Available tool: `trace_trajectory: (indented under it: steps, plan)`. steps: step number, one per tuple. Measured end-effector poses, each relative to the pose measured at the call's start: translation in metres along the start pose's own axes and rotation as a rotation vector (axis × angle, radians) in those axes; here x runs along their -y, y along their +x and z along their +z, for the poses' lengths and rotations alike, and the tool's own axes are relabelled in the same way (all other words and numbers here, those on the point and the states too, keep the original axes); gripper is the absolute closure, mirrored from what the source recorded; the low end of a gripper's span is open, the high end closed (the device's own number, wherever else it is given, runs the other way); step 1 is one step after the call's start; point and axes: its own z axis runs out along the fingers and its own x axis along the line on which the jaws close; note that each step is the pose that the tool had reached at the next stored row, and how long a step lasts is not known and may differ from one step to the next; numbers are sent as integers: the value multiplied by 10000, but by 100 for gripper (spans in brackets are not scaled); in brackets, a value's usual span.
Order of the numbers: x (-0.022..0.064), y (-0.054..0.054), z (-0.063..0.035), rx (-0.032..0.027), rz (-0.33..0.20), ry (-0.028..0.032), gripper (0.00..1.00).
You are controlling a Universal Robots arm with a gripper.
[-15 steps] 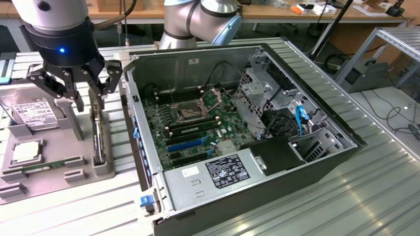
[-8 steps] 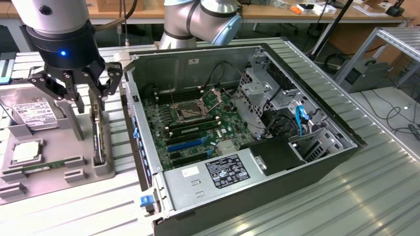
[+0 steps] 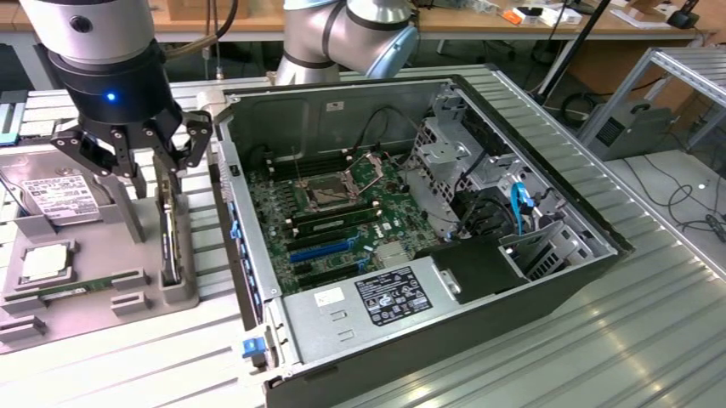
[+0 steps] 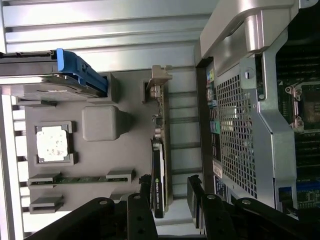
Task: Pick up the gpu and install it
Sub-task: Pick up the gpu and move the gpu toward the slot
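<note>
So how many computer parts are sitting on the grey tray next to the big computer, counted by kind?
gpu: 1
hard drive: 1
processor chip: 1
memory stick: 1
Total: 4

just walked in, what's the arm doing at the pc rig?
The arm's gripper is open and poised over the gpu, which stands on edge in a slot of the gray parts holder beside the open computer case. In the wrist view its fingers sit on either side of the card, not closed on it. Nothing is lifted yet, and the card is not in the case. A hard drive and a processor chip also sit on the holder.
</note>
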Motion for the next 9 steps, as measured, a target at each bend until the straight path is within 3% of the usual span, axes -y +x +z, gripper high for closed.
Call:
trace_trajectory:
  steps: [9]
  plan:
    - [2, 1, 51, -1, 0, 0, 58]
